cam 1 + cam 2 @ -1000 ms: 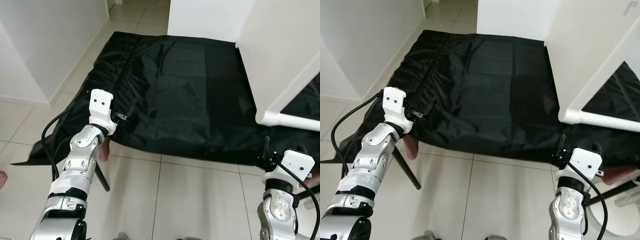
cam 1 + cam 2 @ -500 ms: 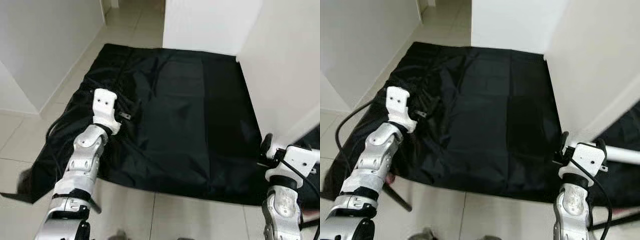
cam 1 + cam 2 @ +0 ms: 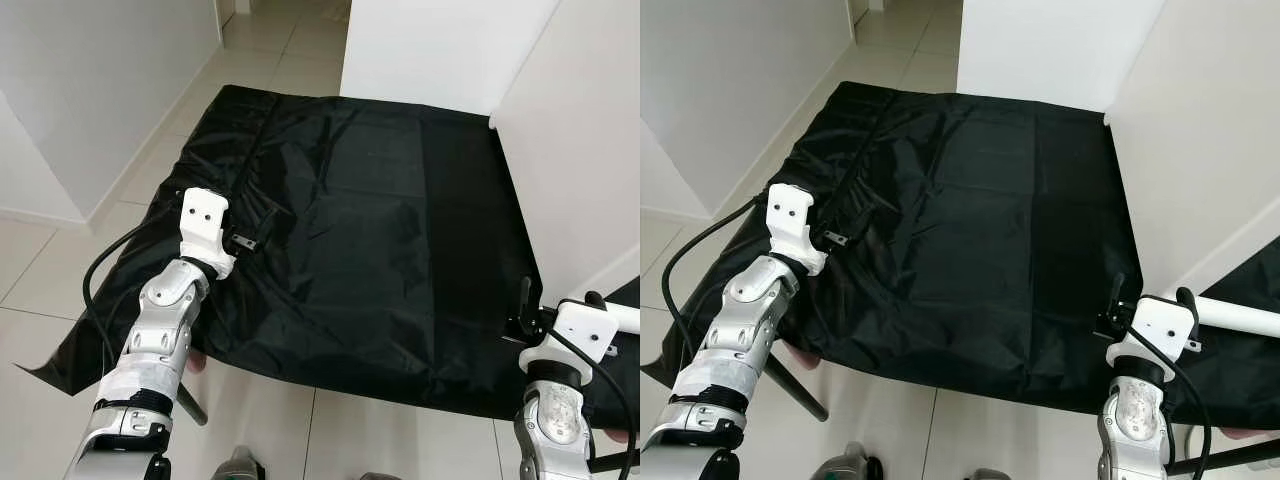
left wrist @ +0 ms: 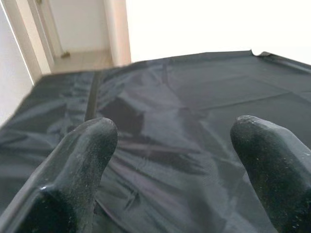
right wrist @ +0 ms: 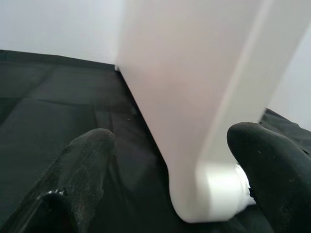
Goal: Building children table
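A large black sheet (image 3: pixel 380 230) lies spread over a table top above the tiled floor. At its right side a white table panel (image 3: pixel 590 150) stands on edge, with a white round leg (image 3: pixel 1240 315) at its lower corner. My left gripper (image 4: pixel 175 145) hovers open above the wrinkled left part of the sheet, with nothing between its fingers (image 4: pixel 82 160). My right gripper (image 5: pixel 170 160) is open over the sheet's near right corner. It points at the panel's rounded lower corner (image 5: pixel 209 194), a short way off it.
A white wall (image 3: pixel 90 90) runs along the left of the sheet, and another white wall (image 3: pixel 430 40) closes off its far edge. Light floor tiles (image 3: pixel 60 270) lie to the left and in front. A thin dark rod (image 3: pixel 190 400) slants beneath my left forearm.
The whole picture has shifted, so the camera moved; the sheet's near edge now sits lower in view. Both grippers keep about the same open pose, and the right one now sits over the sheet.
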You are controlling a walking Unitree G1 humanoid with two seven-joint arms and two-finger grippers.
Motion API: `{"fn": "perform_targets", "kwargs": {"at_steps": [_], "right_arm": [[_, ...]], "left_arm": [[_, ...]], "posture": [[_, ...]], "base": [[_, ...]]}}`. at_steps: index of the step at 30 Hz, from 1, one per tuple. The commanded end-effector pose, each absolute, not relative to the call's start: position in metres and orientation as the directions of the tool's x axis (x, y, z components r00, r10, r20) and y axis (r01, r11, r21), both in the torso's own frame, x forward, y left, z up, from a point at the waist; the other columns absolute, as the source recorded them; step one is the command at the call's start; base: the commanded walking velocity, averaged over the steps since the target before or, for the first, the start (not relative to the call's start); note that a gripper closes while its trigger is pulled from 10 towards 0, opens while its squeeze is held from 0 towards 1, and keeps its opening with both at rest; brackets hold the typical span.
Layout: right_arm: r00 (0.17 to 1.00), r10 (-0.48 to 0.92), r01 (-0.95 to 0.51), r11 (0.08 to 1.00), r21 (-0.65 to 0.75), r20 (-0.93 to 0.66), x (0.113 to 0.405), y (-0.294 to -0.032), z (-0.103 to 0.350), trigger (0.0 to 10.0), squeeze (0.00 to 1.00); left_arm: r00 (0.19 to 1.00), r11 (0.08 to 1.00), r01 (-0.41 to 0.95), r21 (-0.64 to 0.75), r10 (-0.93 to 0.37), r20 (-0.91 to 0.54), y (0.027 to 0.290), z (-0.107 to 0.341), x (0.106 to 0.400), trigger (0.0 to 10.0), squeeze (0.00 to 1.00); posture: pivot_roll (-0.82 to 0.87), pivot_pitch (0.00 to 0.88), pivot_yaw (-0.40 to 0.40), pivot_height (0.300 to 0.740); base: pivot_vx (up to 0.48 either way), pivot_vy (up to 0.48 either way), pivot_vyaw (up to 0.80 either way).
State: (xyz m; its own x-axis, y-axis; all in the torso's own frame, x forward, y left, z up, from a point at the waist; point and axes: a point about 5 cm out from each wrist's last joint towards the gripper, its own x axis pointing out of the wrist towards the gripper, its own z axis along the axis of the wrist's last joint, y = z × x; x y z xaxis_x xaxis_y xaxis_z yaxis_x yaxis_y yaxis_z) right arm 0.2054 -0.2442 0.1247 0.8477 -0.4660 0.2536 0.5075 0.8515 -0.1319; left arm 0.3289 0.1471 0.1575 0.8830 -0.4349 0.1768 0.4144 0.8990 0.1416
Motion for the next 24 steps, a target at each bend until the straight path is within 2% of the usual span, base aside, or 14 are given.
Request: {"fn": "perform_targets", "kwargs": {"at_steps": [1,5,6,7,13,14,24], "right_arm": [[0.833,-0.502,0.539,0.831,-0.136,0.234,0.202,-0.251,0.121,10.0,0.00],[0.835,-0.503,0.536,0.836,-0.120,0.222,0.202,-0.253,0.119,10.0,0.00],[0.837,-0.501,0.533,0.838,-0.117,0.219,0.202,-0.253,0.119,10.0,0.24],[0.845,-0.490,0.519,0.849,-0.103,0.215,0.203,-0.254,0.119,10.0,1.00],[0.853,-0.477,0.502,0.860,-0.087,0.210,0.206,-0.258,0.119,10.0,1.00],[0.853,-0.480,0.502,0.862,-0.072,0.203,0.208,-0.261,0.120,10.0,0.00],[0.871,-0.437,0.445,0.895,0.014,0.225,0.218,-0.272,0.126,10.0,0.00]], "left_arm": [[0.832,0.846,0.499,0.190,-0.529,0.169,0.139,0.158,0.324,10.0,0.00],[0.821,0.833,0.513,0.207,-0.546,0.165,0.135,0.159,0.322,10.0,0.00],[0.822,0.833,0.513,0.208,-0.547,0.162,0.134,0.158,0.321,10.0,0.00],[0.821,0.832,0.516,0.203,-0.548,0.160,0.133,0.158,0.321,10.0,0.00],[0.822,0.833,0.517,0.195,-0.547,0.157,0.131,0.158,0.321,10.0,0.00],[0.824,0.836,0.518,0.179,-0.544,0.158,0.131,0.158,0.322,10.0,0.00],[0.788,0.803,0.560,0.204,-0.592,0.169,0.124,0.164,0.318,10.0,0.00]], "posture": [[0.03,0.041,-0.026,0.740],[0.03,0.044,-0.025,0.740],[0.03,0.044,-0.025,0.740],[0.03,0.057,-0.018,0.740],[0.02,0.060,-0.016,0.740],[0.03,0.062,-0.014,0.740],[0.04,0.066,-0.003,0.740]], "base": [[0.000,0.000,0.00],[0.000,0.000,0.00],[0.000,0.000,0.00],[0.000,0.000,0.00],[0.000,0.000,0.00],[0.000,0.000,0.00],[0.000,0.000,0.00]]}}
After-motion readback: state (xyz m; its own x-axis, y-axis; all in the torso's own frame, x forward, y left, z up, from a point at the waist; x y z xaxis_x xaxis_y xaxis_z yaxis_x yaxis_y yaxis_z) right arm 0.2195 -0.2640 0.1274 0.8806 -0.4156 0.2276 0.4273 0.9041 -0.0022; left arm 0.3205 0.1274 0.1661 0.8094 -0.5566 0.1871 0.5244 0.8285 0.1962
